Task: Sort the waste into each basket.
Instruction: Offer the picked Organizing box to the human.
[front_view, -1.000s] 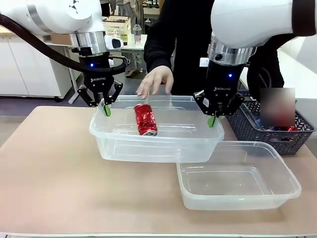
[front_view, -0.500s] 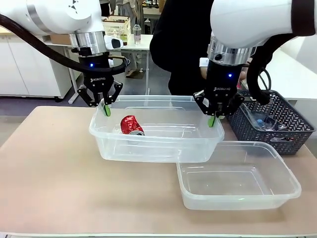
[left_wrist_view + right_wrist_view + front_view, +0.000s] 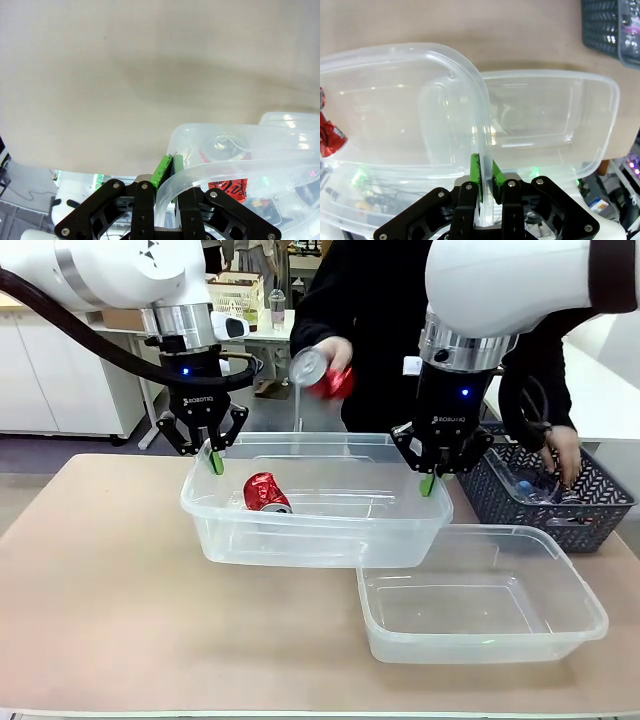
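My left gripper [image 3: 215, 462] is shut on the left end rim of a clear tub [image 3: 330, 540], and my right gripper [image 3: 428, 483] is shut on its right end rim. One red can [image 3: 263, 492] lies inside it, toward the left. Above the tub's far side a person's hand holds a second red can [image 3: 322, 372]. The other clear tub [image 3: 480, 645] rests on the table at the front right, with nothing in it. The left wrist view shows the left gripper [image 3: 170, 167] pinching the rim [image 3: 240, 160], the can [image 3: 227, 185] beyond. In the right wrist view the right gripper [image 3: 483, 172] clamps the tub wall [image 3: 395, 100].
A dark lattice basket [image 3: 600, 525] stands at the far right with bottles and cans in it, and the person's other hand [image 3: 565, 455] reaches into it. The held tub's right corner overlaps the far edge of the front tub. Bare tabletop [image 3: 120, 590] lies at the front left.
The can in the held tub rolled from the middle to the left. The person's hand left the tub, then came back holding a second can above it. Both grippers stayed put.
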`<action>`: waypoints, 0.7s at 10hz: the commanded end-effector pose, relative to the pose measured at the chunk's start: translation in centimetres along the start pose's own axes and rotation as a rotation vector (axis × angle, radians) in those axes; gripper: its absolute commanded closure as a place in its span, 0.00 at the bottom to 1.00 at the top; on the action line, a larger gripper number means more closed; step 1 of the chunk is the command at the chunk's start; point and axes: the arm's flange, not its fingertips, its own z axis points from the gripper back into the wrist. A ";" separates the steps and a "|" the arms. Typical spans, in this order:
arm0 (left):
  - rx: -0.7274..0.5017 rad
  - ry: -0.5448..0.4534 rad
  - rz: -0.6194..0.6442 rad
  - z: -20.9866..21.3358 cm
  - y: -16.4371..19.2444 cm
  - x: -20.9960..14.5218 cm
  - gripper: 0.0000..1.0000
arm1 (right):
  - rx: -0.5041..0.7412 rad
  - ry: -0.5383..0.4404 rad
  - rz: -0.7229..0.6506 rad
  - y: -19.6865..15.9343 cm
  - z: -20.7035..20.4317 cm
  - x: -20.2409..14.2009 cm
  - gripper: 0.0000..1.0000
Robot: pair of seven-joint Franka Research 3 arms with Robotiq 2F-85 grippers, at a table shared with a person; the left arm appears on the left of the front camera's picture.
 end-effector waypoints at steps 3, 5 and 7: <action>-0.019 -0.012 0.012 0.5 0.2 -0.4 0.95 | 0.002 0.011 0.009 0.3 0.0 0.0 0.94; -0.019 -0.012 0.012 0.5 0.2 -0.4 0.95 | 0.002 0.011 0.009 0.3 0.0 0.0 0.94; -0.019 -0.012 0.012 0.5 0.2 -0.4 0.95 | 0.002 0.011 0.009 0.3 0.0 0.0 0.94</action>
